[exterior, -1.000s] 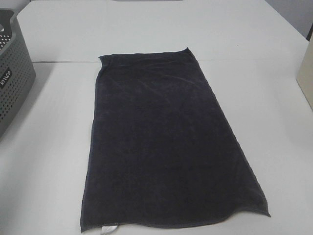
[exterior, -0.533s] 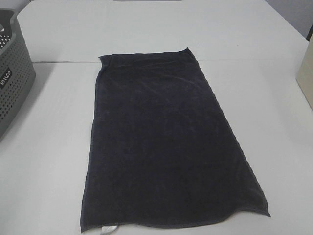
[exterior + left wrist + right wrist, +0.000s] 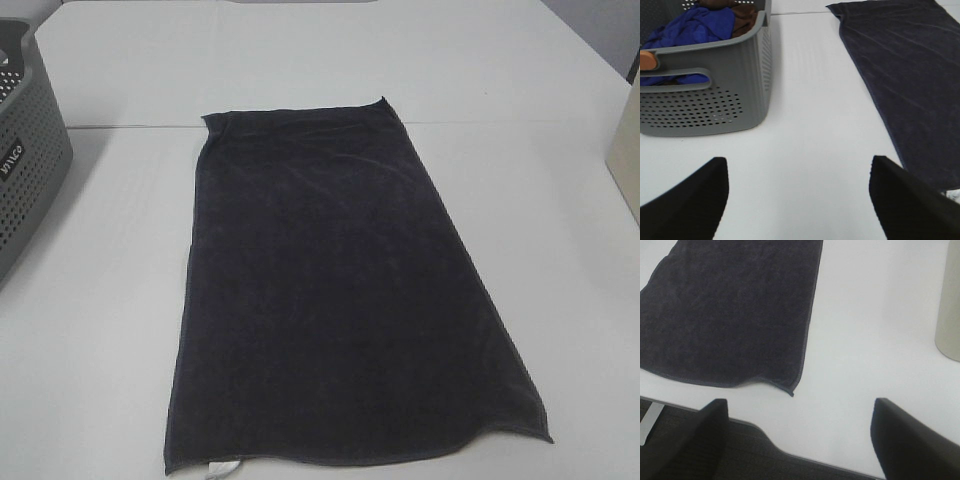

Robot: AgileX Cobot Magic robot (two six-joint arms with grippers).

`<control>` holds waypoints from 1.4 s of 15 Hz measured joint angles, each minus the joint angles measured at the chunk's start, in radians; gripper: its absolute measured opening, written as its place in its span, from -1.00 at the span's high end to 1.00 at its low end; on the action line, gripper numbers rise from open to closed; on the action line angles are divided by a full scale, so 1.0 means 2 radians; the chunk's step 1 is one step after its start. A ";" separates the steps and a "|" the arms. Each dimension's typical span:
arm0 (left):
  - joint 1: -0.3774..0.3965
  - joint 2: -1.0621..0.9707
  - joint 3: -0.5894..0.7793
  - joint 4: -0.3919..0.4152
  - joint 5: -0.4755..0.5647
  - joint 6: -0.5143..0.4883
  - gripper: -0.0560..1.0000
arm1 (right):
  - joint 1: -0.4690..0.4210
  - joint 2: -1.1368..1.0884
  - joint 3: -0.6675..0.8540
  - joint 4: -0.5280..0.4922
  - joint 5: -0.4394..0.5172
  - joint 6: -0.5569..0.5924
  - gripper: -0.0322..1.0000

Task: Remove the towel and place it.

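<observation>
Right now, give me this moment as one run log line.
towel: flat on table, untouched | left gripper: open, empty | right gripper: open, empty | laundry basket: holds clothes

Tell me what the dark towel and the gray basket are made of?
The towel looks like soft terry cloth, matte and fuzzy: faint brushed streaks show in its pile, and a stitched hem runs along its edges. The basket looks like molded gray plastic, smooth with a dull sheen: rows of small round holes dot its walls, and a handle slot is cut into one side. Both are guesses from looks alone.
</observation>
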 joint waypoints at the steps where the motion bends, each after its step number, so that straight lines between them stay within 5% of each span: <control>1: 0.000 0.000 0.001 -0.014 0.000 0.006 -0.49 | 0.000 0.000 0.001 0.001 -0.005 0.000 -0.55; 21: -0.001 -0.001 0.002 -0.017 0.000 0.010 -0.49 | 0.000 0.000 0.002 0.004 -0.008 0.000 -0.55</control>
